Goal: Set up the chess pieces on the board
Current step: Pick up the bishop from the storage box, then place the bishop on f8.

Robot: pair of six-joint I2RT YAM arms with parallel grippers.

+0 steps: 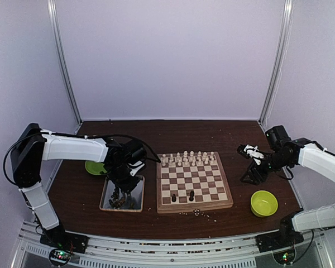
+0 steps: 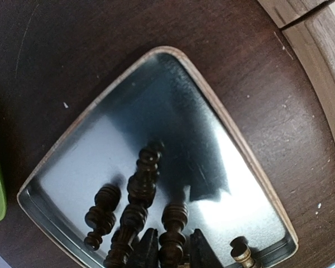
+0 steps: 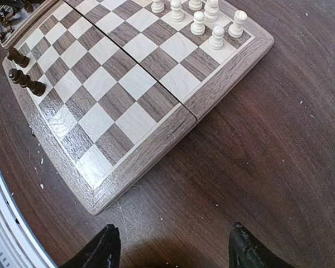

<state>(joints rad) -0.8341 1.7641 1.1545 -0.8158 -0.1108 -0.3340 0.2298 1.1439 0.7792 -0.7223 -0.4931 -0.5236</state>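
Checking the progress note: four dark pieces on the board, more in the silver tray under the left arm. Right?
Two, not four: the top view shows two dark pieces on the board. More do lie in the silver tray under the left arm.

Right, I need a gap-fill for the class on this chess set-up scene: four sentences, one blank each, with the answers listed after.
1. The dark chess pieces not yet placed lie in a silver ____ left of the board.
2. Exactly ____ dark chess pieces stand on the board.
3. The right end effector hangs beside the board with its jaws ____.
4. The bowl on the table right of the board is ____.

Missing words: tray; two; open; green.
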